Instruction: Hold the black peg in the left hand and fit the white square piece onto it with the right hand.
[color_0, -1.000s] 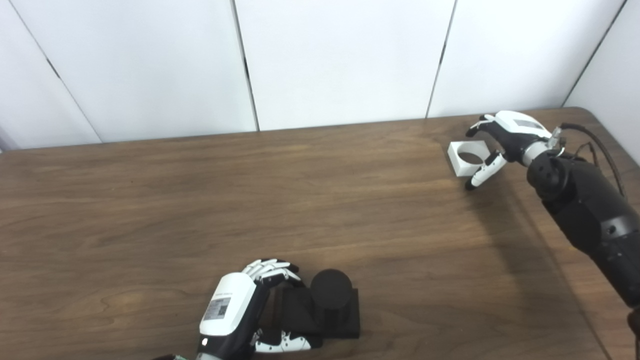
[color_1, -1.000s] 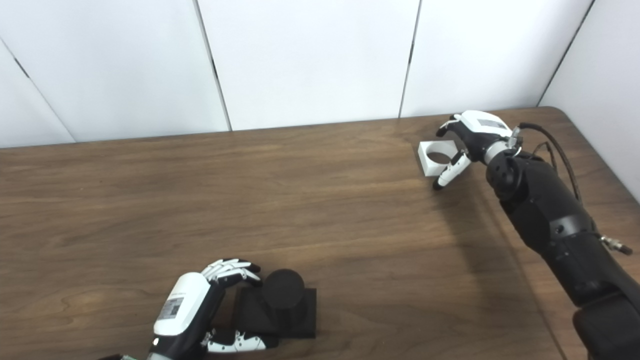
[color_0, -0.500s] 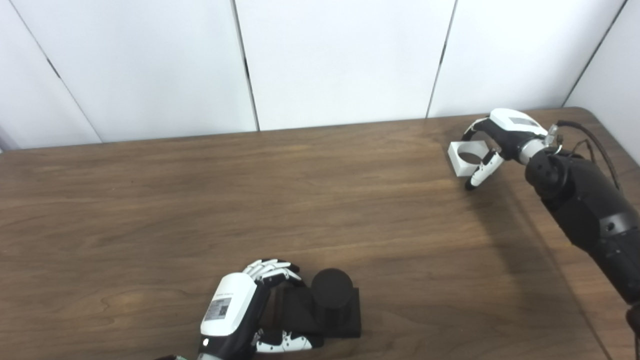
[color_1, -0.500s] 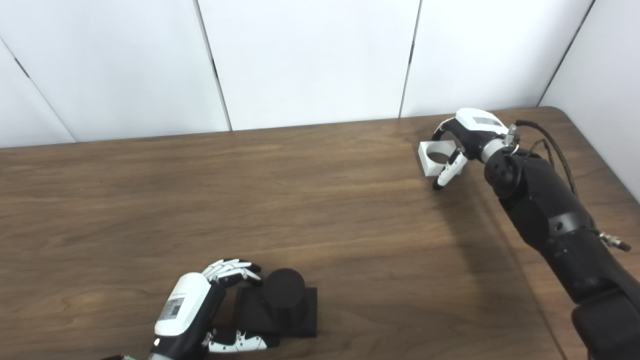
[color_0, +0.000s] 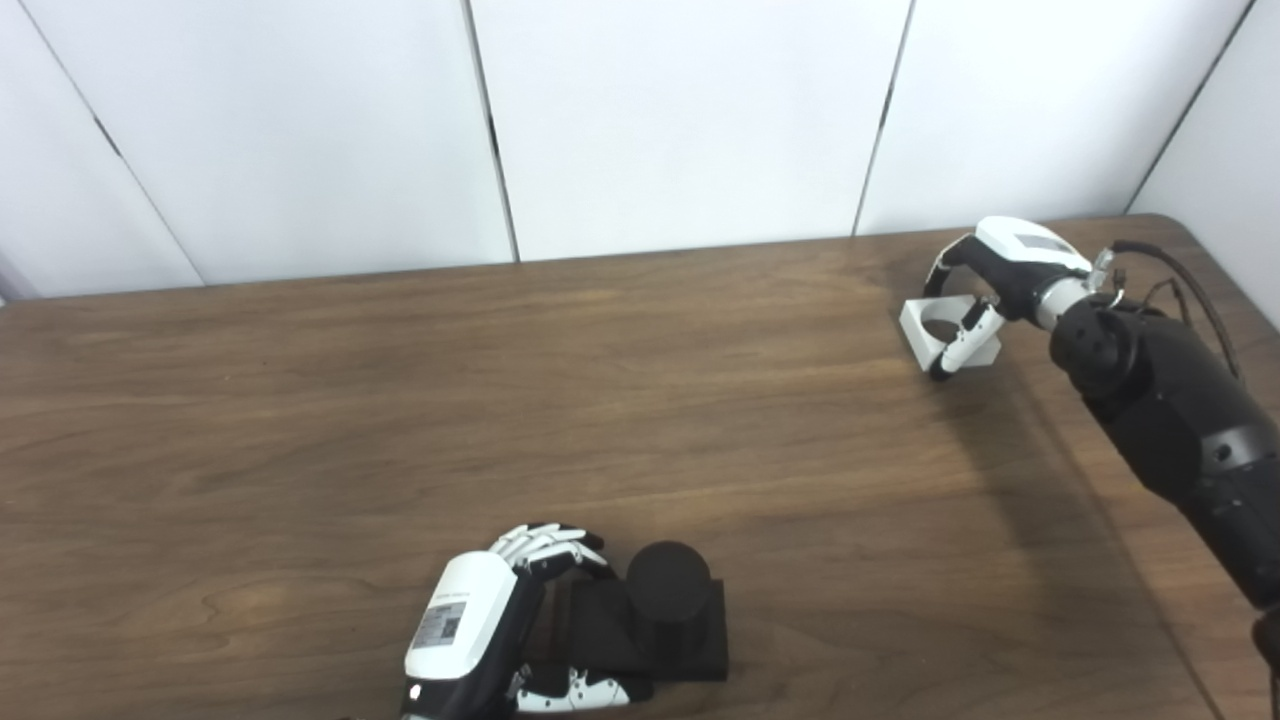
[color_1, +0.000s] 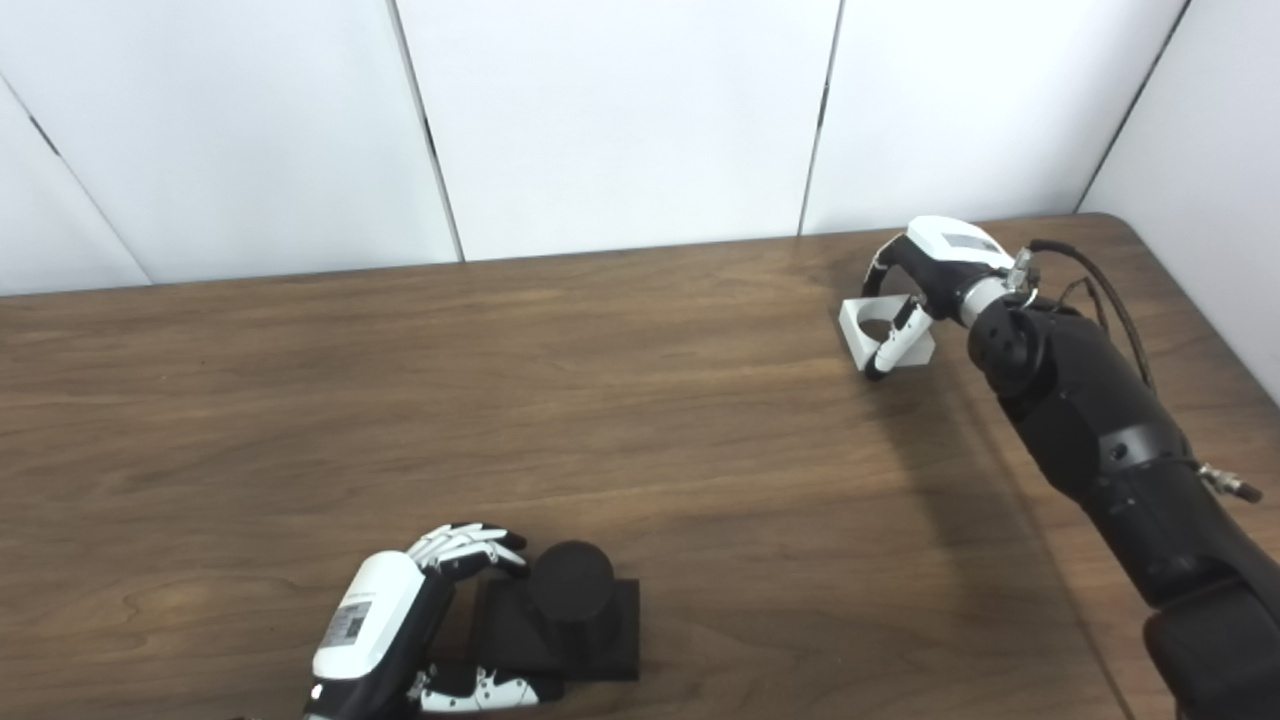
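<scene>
Dark wood bench (color_0: 300, 400) carries both parts, well apart. The left hand (color_0: 480, 630) clasps the black peg (color_0: 667, 585) by its square base at the near edge; the right hand (color_0: 975, 295) has closed on the white square piece (color_0: 935, 335) at the far right corner (apparently tilting it up). Carrying over and fitting remain.

You are looking at a bare test room, most likely a robotics lab. A dark wood-grain table (color_0: 400, 400) with a rounded far corner stands against plain white wall panels (color_0: 680, 110) split by thin dark seams. You see no household or shop goods on it. The black robot arm (color_1: 1100, 440) with its exposed cable (color_1: 1110, 290) reaching over the tabletop fits a lab setup too.
</scene>
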